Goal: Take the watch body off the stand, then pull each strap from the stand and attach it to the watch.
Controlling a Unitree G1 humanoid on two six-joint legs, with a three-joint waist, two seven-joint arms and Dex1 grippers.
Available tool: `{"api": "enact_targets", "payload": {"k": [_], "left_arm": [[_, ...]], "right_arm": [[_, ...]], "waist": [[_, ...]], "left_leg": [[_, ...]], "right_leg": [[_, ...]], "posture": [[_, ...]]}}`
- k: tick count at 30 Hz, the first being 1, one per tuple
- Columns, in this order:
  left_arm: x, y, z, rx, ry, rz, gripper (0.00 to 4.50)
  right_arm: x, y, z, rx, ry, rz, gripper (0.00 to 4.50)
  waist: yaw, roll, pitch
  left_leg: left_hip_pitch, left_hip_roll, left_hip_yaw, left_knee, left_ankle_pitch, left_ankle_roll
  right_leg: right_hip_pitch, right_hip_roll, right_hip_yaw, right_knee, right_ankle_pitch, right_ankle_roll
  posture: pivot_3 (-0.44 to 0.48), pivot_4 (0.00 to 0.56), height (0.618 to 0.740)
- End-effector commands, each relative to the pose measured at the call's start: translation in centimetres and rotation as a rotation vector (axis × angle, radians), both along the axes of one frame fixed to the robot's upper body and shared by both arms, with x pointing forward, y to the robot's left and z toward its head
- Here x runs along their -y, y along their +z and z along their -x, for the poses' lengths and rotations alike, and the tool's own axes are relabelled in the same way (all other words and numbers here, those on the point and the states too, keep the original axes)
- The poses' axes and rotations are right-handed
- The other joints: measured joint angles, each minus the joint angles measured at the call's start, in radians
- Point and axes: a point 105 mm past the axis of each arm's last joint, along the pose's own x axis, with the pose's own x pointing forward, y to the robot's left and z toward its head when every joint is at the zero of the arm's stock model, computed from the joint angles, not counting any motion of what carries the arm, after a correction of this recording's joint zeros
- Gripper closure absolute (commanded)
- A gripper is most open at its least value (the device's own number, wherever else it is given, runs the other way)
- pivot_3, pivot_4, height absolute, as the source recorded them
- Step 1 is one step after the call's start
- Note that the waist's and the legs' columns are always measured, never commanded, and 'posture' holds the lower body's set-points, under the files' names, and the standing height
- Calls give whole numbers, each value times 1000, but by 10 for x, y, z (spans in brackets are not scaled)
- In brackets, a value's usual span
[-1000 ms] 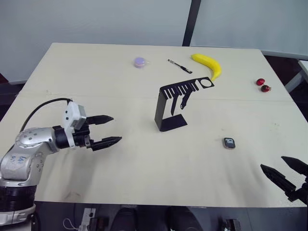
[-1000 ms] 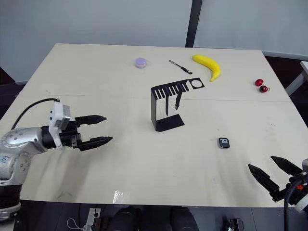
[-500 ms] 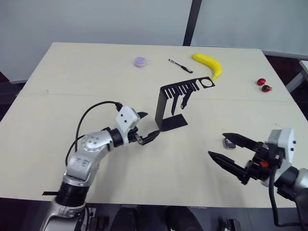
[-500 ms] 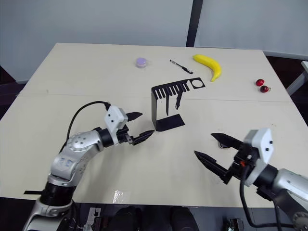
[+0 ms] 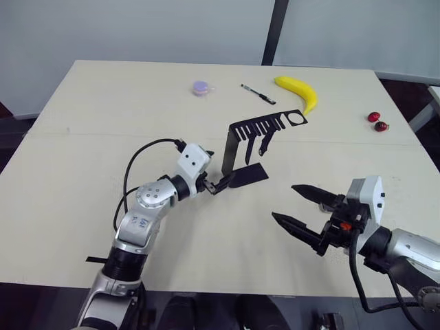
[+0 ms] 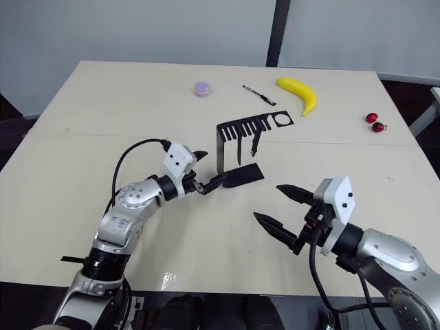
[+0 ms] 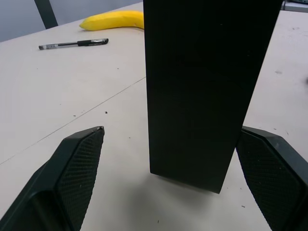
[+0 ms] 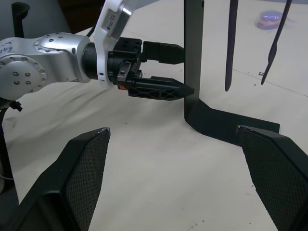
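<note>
The black stand point(image 5: 237, 148) is upright mid-table, its foot toward my right. Two dark straps point(image 5: 249, 148) point(image 8: 231, 44) hang from its slotted top arm. My left gripper point(image 5: 220, 176) is open at the bottom of the stand's upright wall point(image 7: 207, 91). In the left wrist view the wall rises between its fingers point(image 7: 72, 168); I cannot tell if they touch it. My right gripper point(image 5: 284, 202) is open and empty well above the table, to the right of the stand's foot and pointing at it. The watch body is hidden.
At the table's far side lie a banana point(image 5: 299, 91), a black pen point(image 5: 258, 94) and a small purple round thing point(image 5: 201, 88). Two red cherries point(image 5: 376, 122) sit far right. The table's near edge point(image 5: 227, 292) runs under both arms.
The left gripper has moved right until its fingers flank the stand's wall. The right gripper came in from the near right corner, then shifted left toward the stand, covering where the watch body lay.
</note>
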Motion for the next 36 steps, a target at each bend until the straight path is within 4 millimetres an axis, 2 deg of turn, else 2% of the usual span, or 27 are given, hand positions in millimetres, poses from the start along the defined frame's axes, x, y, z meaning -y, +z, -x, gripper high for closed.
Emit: {"api": "enact_targets", "payload": {"k": [1, 3, 4, 6, 8, 15, 22, 25, 28, 29, 36], "left_arm": [[2, 11, -9, 60, 39, -12, 0], [1, 14, -13, 77, 53, -1, 0], [2, 15, -14, 78, 52, 3, 254], [6, 15, -17, 77, 47, 6, 862], [14, 13, -19, 71, 31, 1, 1798], [15, 16, -29, 35, 69, 77, 1798], [18, 13, -26, 38, 55, 75, 1798], [19, 13, -27, 47, 63, 74, 2669], [18, 14, -32, 58, 84, 66, 4222], [18, 15, -33, 63, 86, 69, 4417], [8, 25, -40, 113, 200, 133, 4417]], "right_arm": [[-1, 6, -3, 47, -20, -2, 52], [0, 6, -8, 65, -41, 12, 52], [1, 6, -10, 66, -52, 18, 13], [2, 4, -14, 59, -65, 23, 0], [1, 4, -15, 60, -59, 24, 0], [-5, 6, -18, 66, -45, 17, 0], [-6, 3, -20, 58, -57, 18, 0], [-7, 2, -19, 55, -58, 20, 0], [-8, 2, -18, 54, -59, 21, 0], [-9, 2, -19, 55, -60, 22, 0], [-8, 6, -21, 73, -78, 22, 0]], "waist": [[0, 0, 0], [0, 0, 0], [0, 0, 0], [0, 0, 0], [1, 0, 0], [0, 0, 0], [1, 0, 0], [1, 0, 0], [0, 0, 0], [0, 0, 0], [0, 0, 0]], "left_leg": [[0, 0, 0, 0, 0, 0], [0, 0, 0, 0, 0, 0], [0, 0, 0, 0, 0, 0], [0, 0, 0, 0, 0, 0], [0, 0, 0, 0, 0, 0], [0, 0, 0, 0, 0, 0], [-1, 0, 1, 0, 0, 0], [-1, 0, 0, 0, 0, 0], [-1, 0, 1, 0, 0, 0], [-1, 0, 1, 0, 0, 0], [-1, 0, 1, -1, 0, -1]], "right_leg": [[0, 0, 0, 0, 0, 0], [0, 0, 0, 0, 0, 0], [0, 0, 0, 0, 0, 0], [0, 0, 0, 0, 0, 0], [-1, 0, 0, 0, 0, 0], [-1, 0, 0, 0, 0, 0], [-2, 0, 0, 1, 0, 0], [-2, 0, 0, 1, 0, 0], [-2, 0, 0, 1, 0, 0], [-2, 0, 0, 1, 0, 0], [-2, 0, 0, 0, 0, 0]], "posture": [[0, 150, 740], [0, 150, 740], [0, 150, 740], [0, 150, 740], [0, 150, 740], [0, 150, 740], [0, 150, 740], [0, 150, 740], [0, 150, 740], [0, 150, 740], [0, 150, 740]]}}
